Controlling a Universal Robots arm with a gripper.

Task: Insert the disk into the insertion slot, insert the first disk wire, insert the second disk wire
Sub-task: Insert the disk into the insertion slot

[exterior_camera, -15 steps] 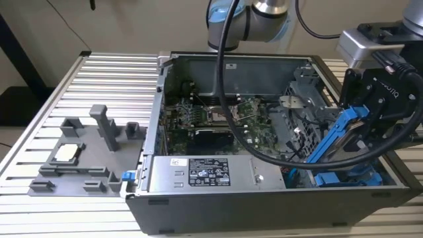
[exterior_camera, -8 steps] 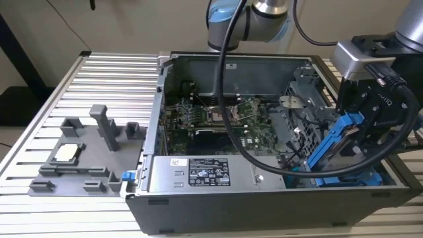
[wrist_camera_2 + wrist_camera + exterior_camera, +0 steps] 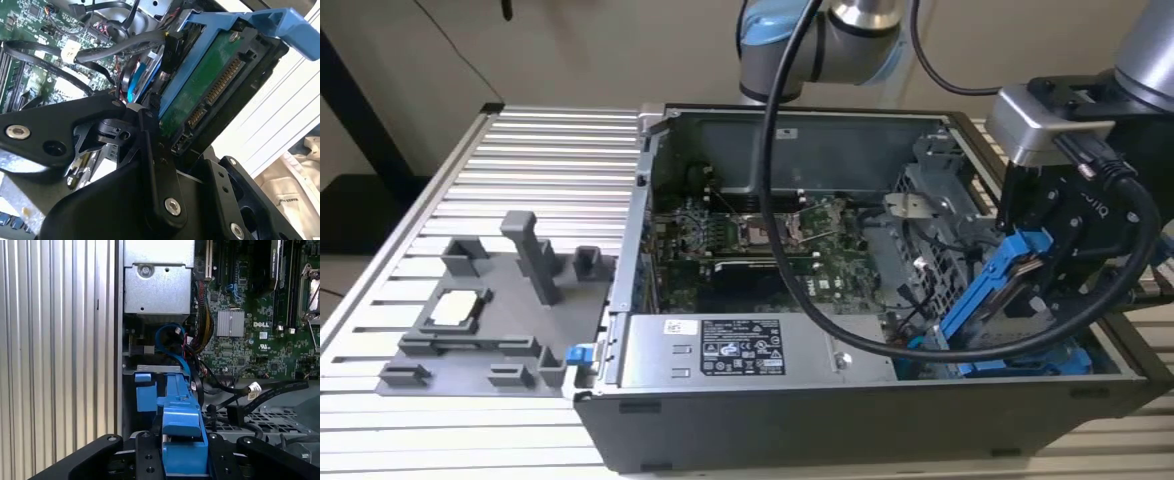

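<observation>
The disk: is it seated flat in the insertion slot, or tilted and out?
Tilted, not seated. In the exterior view the disk slants, lower end at the insertion slot; the first wrist view shows the claw gripping it.

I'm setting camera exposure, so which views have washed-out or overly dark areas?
In the second wrist view, the table beside the disk is washed out to white; in the exterior view, the computer case is shaded inside around the circuit board; in the first wrist view, light is even, without glare.
</observation>
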